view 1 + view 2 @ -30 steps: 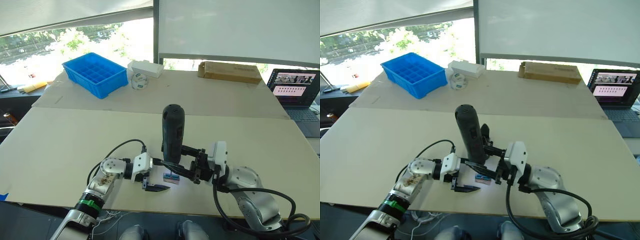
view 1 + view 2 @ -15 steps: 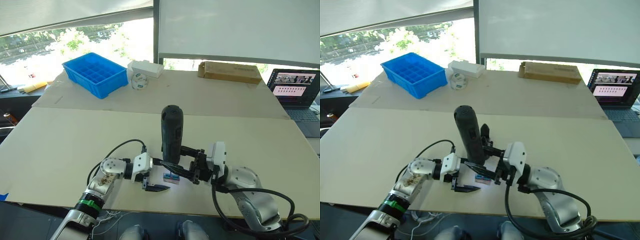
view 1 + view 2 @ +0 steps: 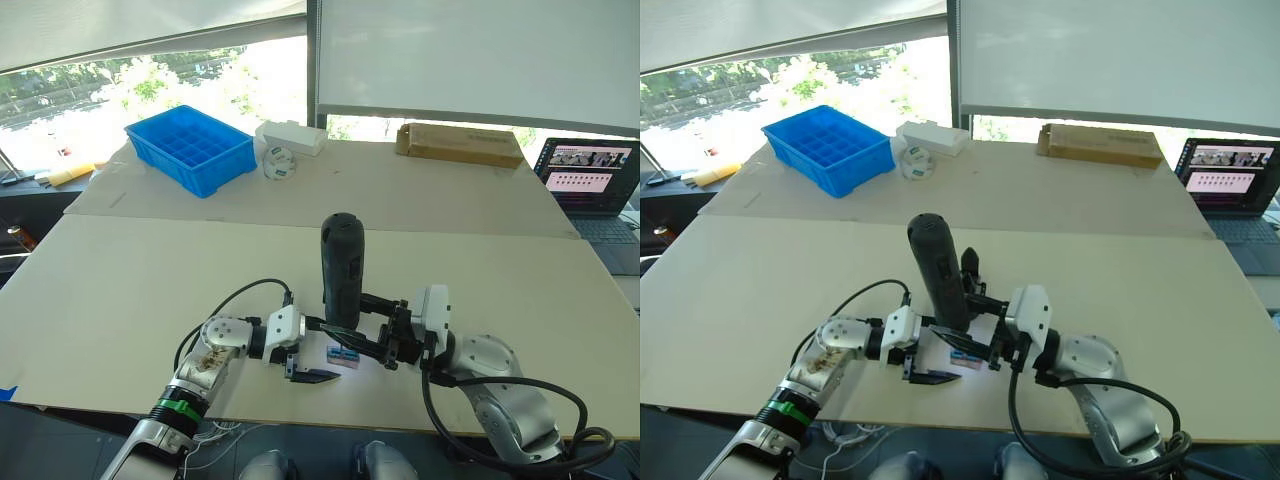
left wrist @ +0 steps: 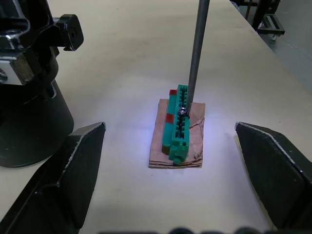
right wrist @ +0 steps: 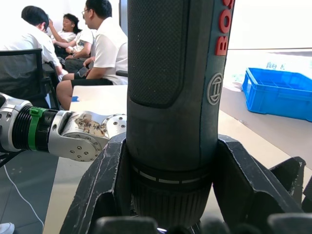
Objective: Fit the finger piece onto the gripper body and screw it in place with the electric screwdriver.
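My right gripper point(image 3: 347, 326) is shut on the electric screwdriver point(image 3: 341, 265), a thick black tool held upright over the table's front edge. Its thin metal bit point(image 4: 195, 53) comes down onto a screw in a small green block point(image 4: 178, 126) lying on a brown card. My left gripper point(image 4: 175, 161) is open, with one finger on each side of that block and clear of it. The gripper body point(image 4: 27, 92), black with a round base and bracket parts, stands just beside the block. The finger piece stands on the gripper body, behind the screwdriver.
At the back of the table are a blue compartment bin point(image 3: 190, 148), a white box point(image 3: 291, 136), a tape roll point(image 3: 278, 162) and a long cardboard box point(image 3: 458, 144). A laptop point(image 3: 590, 180) sits at the far right. People point(image 5: 97, 39) sit beyond the table.
The top of the electric screwdriver has leaned slightly to the left. The left gripper and the green block have stayed put.
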Controlling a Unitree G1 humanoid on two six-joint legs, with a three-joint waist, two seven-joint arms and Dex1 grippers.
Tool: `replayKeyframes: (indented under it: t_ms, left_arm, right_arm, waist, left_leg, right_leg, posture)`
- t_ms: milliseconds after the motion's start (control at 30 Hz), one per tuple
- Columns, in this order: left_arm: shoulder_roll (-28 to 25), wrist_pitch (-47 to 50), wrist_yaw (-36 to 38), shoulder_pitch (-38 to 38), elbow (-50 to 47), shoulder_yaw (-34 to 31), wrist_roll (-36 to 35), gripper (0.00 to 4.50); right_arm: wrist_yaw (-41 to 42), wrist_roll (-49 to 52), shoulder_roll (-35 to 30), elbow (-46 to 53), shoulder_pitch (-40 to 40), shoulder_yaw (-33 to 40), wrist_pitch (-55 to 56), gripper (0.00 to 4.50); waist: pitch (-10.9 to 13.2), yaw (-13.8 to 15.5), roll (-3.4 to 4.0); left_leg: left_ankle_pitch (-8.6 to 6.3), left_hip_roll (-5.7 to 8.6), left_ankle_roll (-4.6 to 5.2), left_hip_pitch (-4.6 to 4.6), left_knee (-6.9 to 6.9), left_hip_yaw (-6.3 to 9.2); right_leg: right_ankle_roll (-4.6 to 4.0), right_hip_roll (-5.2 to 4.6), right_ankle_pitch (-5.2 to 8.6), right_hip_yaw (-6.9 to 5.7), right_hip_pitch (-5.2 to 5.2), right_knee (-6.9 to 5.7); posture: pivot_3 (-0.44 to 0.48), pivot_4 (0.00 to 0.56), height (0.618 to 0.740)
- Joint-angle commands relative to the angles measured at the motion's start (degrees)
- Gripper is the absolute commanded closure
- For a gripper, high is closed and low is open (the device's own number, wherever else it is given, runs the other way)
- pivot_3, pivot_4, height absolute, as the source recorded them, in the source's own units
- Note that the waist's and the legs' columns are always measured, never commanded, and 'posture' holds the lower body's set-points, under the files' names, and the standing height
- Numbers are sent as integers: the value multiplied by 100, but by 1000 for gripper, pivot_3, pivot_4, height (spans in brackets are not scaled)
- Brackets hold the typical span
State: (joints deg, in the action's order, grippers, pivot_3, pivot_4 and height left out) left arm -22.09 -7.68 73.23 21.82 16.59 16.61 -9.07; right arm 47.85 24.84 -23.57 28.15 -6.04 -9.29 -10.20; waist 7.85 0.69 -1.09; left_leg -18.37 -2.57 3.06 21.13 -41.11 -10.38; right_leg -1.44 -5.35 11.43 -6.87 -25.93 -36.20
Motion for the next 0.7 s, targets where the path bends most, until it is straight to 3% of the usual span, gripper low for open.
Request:
replayKeyframes:
  t_ms: [33,700]
  left_arm:
    - [28,24,-5,-118,46,195,109,11]
    - [21,78,-25,-107,-23,194,97,11]
  right_arm:
    - [17,84,9,96,-46,124,202,2589]
    - [79,42,-18,3,-71,129,199,2589]
  waist:
    - [0,0,0]
    - [-2,0,2]
  left_leg:
    - [0,0,0,0,0,0]
    - [0,0,0,-2,0,2]
  right_leg:
    - [0,0,0,0,0,0]
    - [0,0,0,-1,4,0]
  posture:
    - [0,150,740]
    - [0,150,740]
